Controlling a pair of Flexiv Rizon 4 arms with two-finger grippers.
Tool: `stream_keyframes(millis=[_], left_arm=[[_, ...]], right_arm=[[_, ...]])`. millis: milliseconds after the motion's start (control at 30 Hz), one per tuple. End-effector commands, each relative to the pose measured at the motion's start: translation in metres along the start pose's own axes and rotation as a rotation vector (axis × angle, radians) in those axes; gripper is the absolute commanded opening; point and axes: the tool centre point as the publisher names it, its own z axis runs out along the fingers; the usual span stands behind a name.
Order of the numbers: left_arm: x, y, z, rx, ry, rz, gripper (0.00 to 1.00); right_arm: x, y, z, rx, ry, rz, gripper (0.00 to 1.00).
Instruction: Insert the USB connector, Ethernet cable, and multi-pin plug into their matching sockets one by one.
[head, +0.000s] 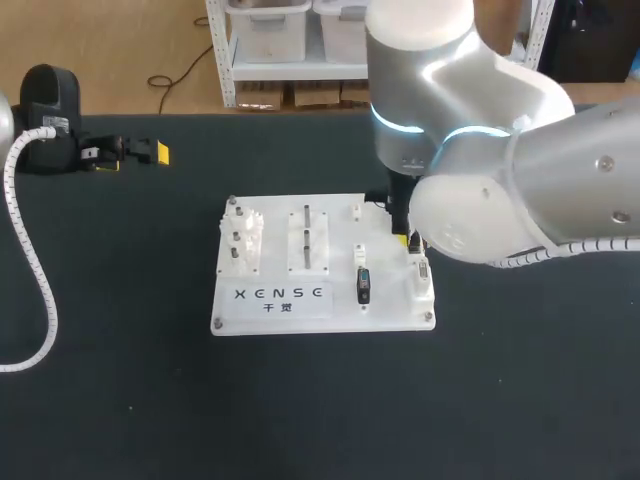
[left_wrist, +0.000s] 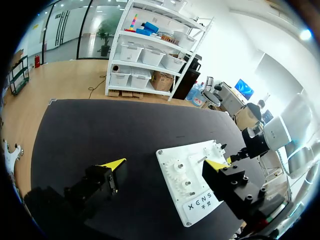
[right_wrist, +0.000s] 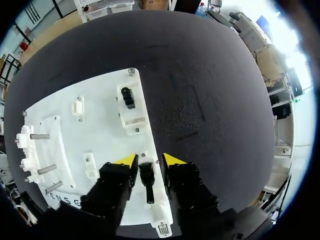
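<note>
While the right gripper (right_wrist: 146, 161) hangs released astride the black plug (right_wrist: 147, 182), which lies on a white block (right_wrist: 161, 214) at the board's (right_wrist: 100, 127) right edge, it should close squarely and press straight down without tilting. The left gripper (left_wrist: 165, 164) gapes empty, well apart.

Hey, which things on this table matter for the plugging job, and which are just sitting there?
For the job: white socket board, right gripper straddling a black plug, second black plug in its block.
Just there: gear stack, metal pegs, left gripper, holding nothing.
</note>
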Motion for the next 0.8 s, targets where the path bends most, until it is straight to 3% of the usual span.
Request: stream_keyframes(millis=[33, 367, 667, 800], left_arm=[[0.0, 0.0, 0.0, 0.0, 0.0, 0.0, 1.0], [0.0, 0.0, 0.0, 0.0, 0.0, 0.0, 1.0], [0.0, 0.0, 0.0, 0.0, 0.0, 0.0, 1.0], [0.0, 0.0, 0.0, 0.0, 0.0, 0.0, 1.0]], right_arm=[[0.01, -0.002, -0.025, -0.011, -0.045, 0.02, 1.0], [0.037, 0.022, -0.069, -0.051, -0.075, 0.017, 1.0], [0.077, 0.04, -0.063, -0.131, 0.005, -0.103, 1.0], [0.086, 0.048, -0.057, -0.149, 0.021, -0.139, 1.0]])
